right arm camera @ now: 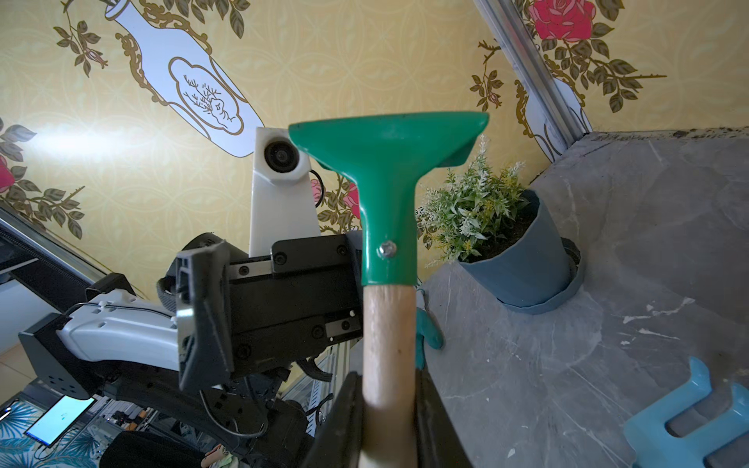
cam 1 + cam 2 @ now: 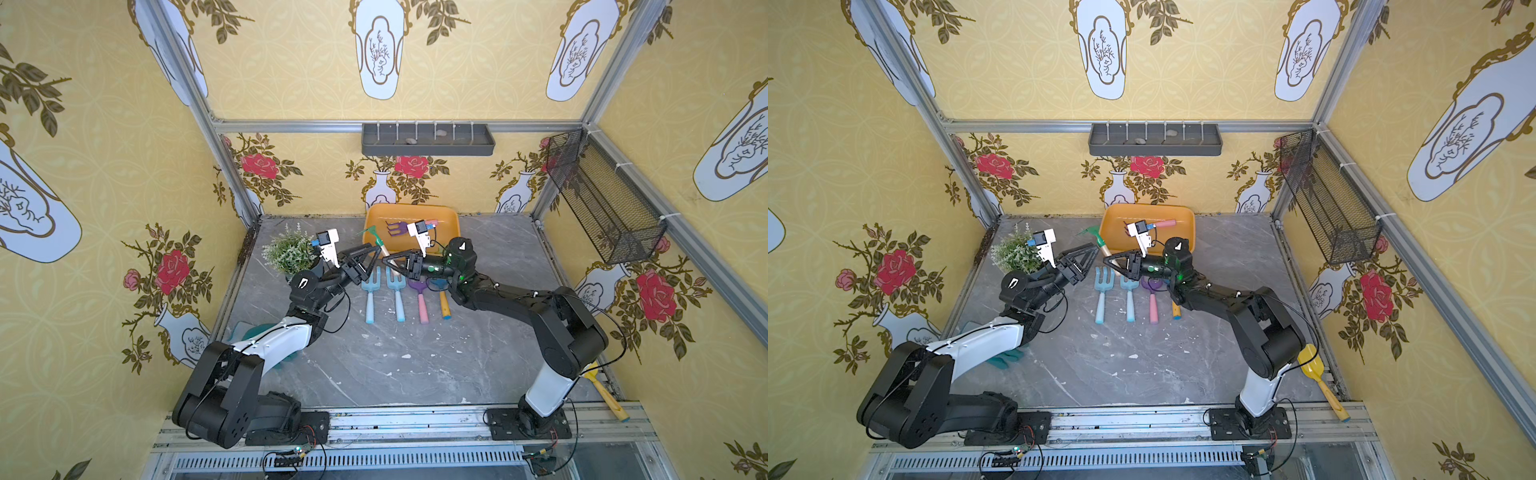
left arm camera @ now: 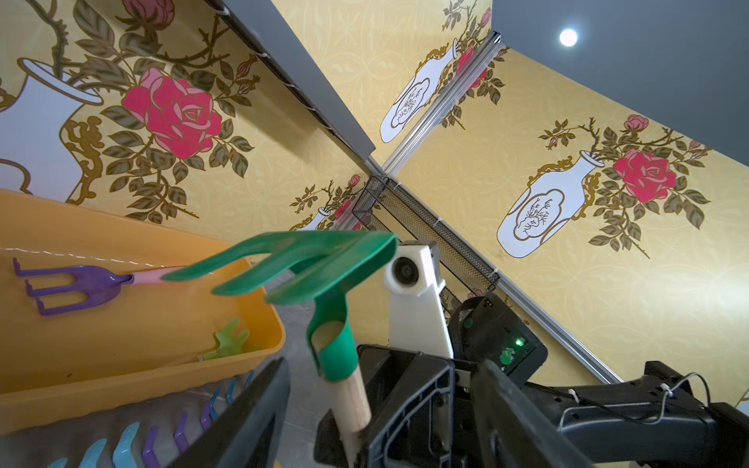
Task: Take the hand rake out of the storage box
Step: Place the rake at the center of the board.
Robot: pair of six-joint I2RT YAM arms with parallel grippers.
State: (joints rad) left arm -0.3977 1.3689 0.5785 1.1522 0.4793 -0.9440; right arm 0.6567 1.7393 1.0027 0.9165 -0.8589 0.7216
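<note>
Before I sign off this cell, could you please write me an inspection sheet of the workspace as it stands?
Surface: grey marbled table, white flecks and scratches.
Job's things: green rake held up near the orange box; a purple rake lies inside the box.
Clutter: row of four small tools, potted plant, teal glove, yellow scoop at the table's edge.
Grippers: right gripper shut on the green rake's wooden handle; left gripper open, next to that handle.
Cables: black cable loops hang off both arms.
Surroundings: grey tray and wire basket on floral-papered walls.
</note>
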